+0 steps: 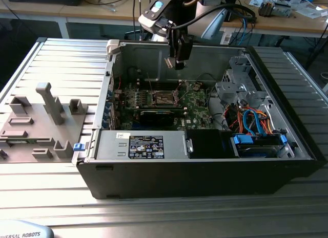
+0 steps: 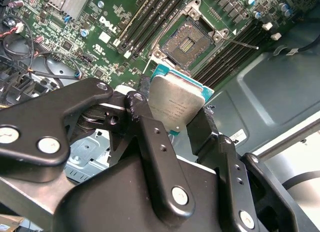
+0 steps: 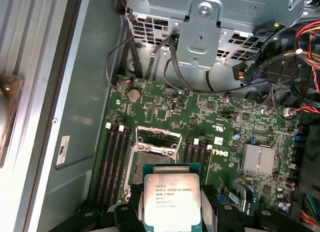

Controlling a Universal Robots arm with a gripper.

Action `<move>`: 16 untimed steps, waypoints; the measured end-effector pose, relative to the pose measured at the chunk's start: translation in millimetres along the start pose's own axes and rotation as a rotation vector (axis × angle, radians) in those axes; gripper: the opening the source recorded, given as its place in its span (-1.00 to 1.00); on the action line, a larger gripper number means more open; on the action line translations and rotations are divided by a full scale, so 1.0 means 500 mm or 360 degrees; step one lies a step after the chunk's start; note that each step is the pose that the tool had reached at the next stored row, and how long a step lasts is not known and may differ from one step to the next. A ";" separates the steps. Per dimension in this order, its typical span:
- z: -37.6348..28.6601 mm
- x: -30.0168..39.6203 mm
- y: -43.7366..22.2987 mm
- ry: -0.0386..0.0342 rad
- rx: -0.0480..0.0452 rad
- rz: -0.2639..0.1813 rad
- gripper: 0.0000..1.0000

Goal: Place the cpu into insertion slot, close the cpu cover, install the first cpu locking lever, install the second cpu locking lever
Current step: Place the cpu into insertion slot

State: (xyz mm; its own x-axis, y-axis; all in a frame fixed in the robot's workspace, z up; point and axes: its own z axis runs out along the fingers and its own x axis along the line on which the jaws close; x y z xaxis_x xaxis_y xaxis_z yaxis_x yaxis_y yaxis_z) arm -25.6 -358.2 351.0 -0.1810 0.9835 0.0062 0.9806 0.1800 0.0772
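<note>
your gripper (image 1: 177, 61) is clenched on the cpu (image 3: 171, 199), gripping it by its edges in the air over the green board (image 3: 225, 122). in both wrist views the slot (image 2: 187, 42) lies open, apart from the cpu.

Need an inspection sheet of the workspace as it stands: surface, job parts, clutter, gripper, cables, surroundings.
Surface: ribbed metal table; open computer case lies on it.
Job's things: cpu held clear of the board; insertion slot empty, contacts bare.
Clutter: grey fixtures on the table, at the exterior view's left.
Grippers: gripper shut on the cpu's opposite edges.
Cables: blue and orange cables bundled inside the case, at the exterior view's right.
Surroundings: workbench behind, loose items on it.
</note>
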 end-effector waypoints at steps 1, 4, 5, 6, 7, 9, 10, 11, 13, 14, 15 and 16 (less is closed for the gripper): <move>0.000 0.000 0.000 0.0000 0.0000 0.0002 0.08; 0.000 0.000 0.000 -0.0001 0.0000 0.0007 0.08; 0.000 0.000 0.000 -0.0001 0.0000 0.0009 0.08; 0.000 0.000 0.000 -0.0001 0.0000 0.0010 0.08; 0.000 0.000 0.000 -0.0001 0.0000 0.0012 0.08; 0.000 0.000 0.000 -0.0001 0.0000 0.0015 0.08; 0.000 0.000 0.000 -0.0001 0.0000 0.0017 0.08; 0.000 0.000 0.000 -0.0001 0.0000 0.0018 0.08; 0.000 0.000 0.000 -0.0002 0.0000 0.0021 0.08; 0.000 0.000 0.000 -0.0002 0.0000 0.0023 0.08; 0.000 0.000 0.000 -0.0002 0.0000 0.0024 0.08; 0.000 0.000 0.000 -0.0002 0.0000 0.0026 0.08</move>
State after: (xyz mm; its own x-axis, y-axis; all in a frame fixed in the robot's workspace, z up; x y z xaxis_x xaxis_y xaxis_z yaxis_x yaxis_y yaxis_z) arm -25.6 -358.2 350.9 -0.1645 0.9863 0.0062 0.9835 0.1636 0.0772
